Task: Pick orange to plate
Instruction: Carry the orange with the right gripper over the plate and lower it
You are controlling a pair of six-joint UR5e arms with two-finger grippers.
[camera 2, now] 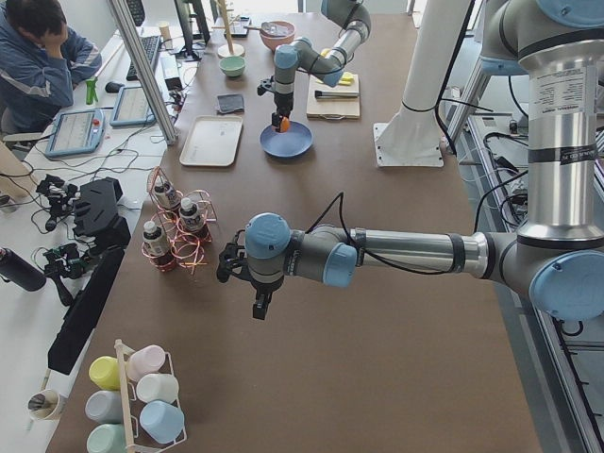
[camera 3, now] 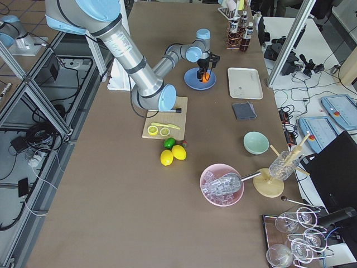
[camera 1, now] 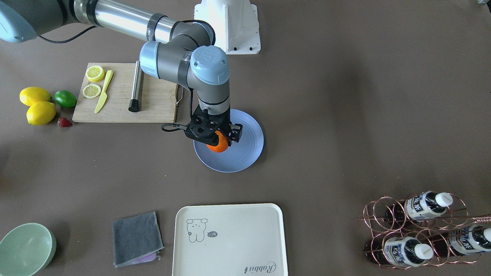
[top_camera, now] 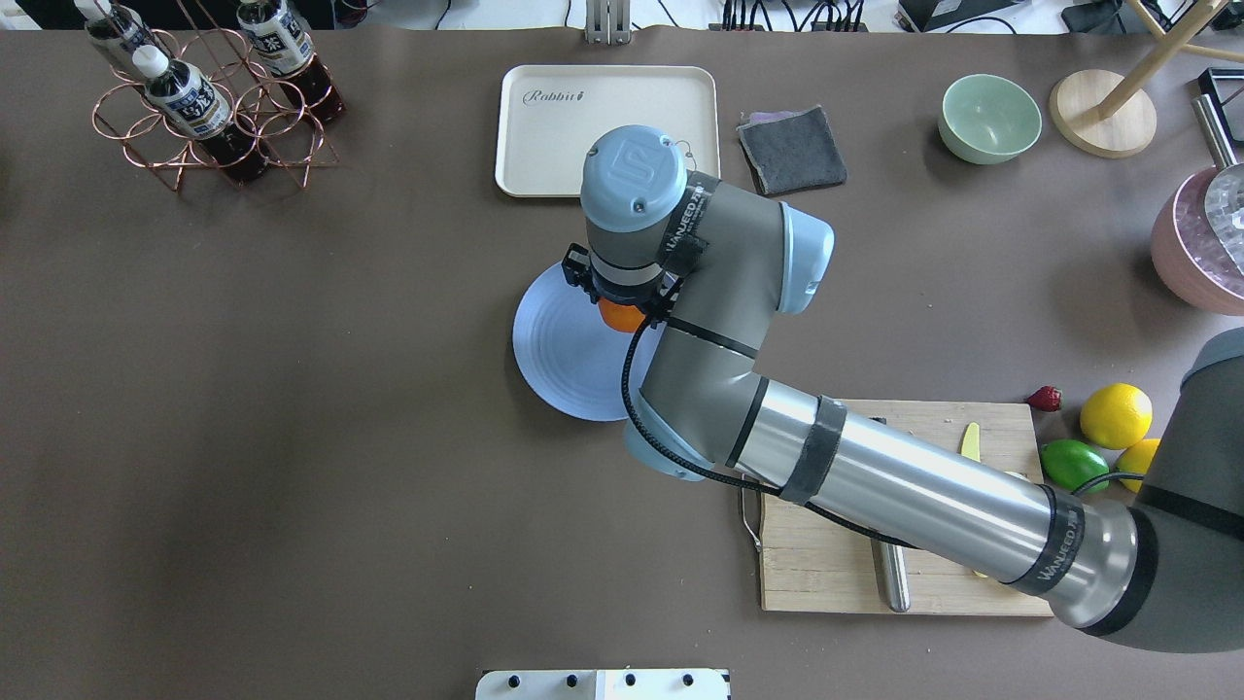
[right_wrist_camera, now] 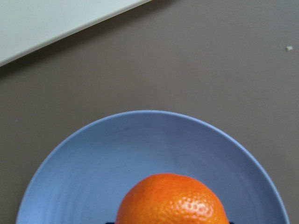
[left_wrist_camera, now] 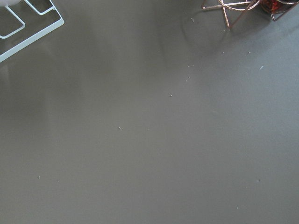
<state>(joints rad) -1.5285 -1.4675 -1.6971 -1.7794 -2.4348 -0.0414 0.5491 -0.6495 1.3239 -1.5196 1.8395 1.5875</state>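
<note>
I'm looking across the wide brown matte table. The right arm, silver tube with grey and pale-blue joints, reaches out from its side over the middle of the table. The left arm shows only in the side view from the table's end, stretched low over a bare stretch of table near the copper wire bottle rack.

The cream rectangular tray sits on the operators' side of the table. The pale wooden cutting board lies close to the robot's side. Between them is the round, shallow blue-lavender plate, flat on the table.

The right gripper points straight down over the plate, and its jaws are closed around the small round bright-orange fruit, opened only as wide as the fruit itself. In the side views the orange hangs just above the plate, toward its middle. Through the right wrist camera I see the plate's rings under it. Whether the fruit touches the plate I cannot tell.

The left gripper points down at the table, and I cannot tell how its jaws stand.
</note>
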